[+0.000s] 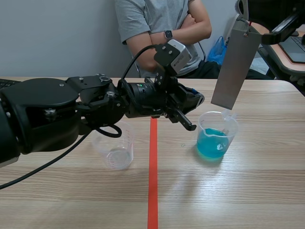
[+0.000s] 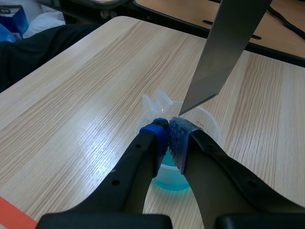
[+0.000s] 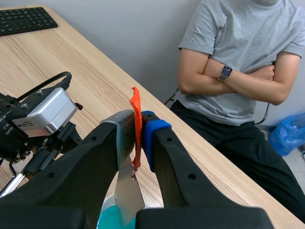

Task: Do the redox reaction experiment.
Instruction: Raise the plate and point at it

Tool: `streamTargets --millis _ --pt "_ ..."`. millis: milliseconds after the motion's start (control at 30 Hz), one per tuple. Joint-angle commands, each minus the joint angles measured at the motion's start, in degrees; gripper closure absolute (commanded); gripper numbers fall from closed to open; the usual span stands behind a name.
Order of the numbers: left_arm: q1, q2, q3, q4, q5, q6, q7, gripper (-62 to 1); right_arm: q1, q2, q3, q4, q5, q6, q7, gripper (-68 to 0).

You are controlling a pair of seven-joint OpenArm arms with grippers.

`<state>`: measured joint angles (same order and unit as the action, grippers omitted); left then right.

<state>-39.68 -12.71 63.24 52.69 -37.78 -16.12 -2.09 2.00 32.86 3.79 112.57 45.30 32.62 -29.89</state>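
Grey metal strip (image 1: 236, 67) suspended over a clear plastic beaker (image 1: 229, 125) of blue liquid (image 1: 212, 143), on the worktop (image 1: 267, 191) right of the orange-red tape line.

Scene view: the metal strip hangs tilted from the right arm at the far right. Its lower corner is just above the beaker's rim and, as far as can be told, not yet in the liquid. The left end effector (image 1: 189, 107) sits just left of and above this beaker. A second clear plastic beaker (image 1: 114, 149), left of the line and partly under the left arm, appears empty. A person (image 1: 157, 19) sits at the far side, arms folded.

Left wrist view: the left end effector's pads are brought together on nothing. The blue-filled beaker lies just ahead of and under their tips, with the strip's corner over its mouth.

Right wrist view: the right end effector (image 3: 138, 131) is clamped on the strip's top, where an orange-red tab (image 3: 136, 102) projects between the pads. The strip hangs below, over the blue liquid.

Judged step: immersion of the metal in the solution. The next move likely calls for a straight descent of the right arm, keeping the strip inside the rim so the light beaker is not tipped.
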Motion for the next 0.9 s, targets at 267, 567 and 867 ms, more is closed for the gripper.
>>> streamTargets --millis 267,567,867 --pt "-0.46 0.46 -0.02 0.83 -0.44 0.07 -0.61 -4.2 0.68 0.90 0.55 0.90 0.42 -0.22 1.01 -1.5" --pt "-0.35 0.42 -0.02 0.83 -0.61 0.09 -0.66 -4.2 0.68 0.90 0.55 0.90 0.42 -0.22 1.03 -1.5" --pt "3.21 -5.64 -4.07 6.54 -2.10 0.20 -1.46 -4.2 0.68 0.90 0.55 0.90 0.42 -0.20 1.05 -1.5"
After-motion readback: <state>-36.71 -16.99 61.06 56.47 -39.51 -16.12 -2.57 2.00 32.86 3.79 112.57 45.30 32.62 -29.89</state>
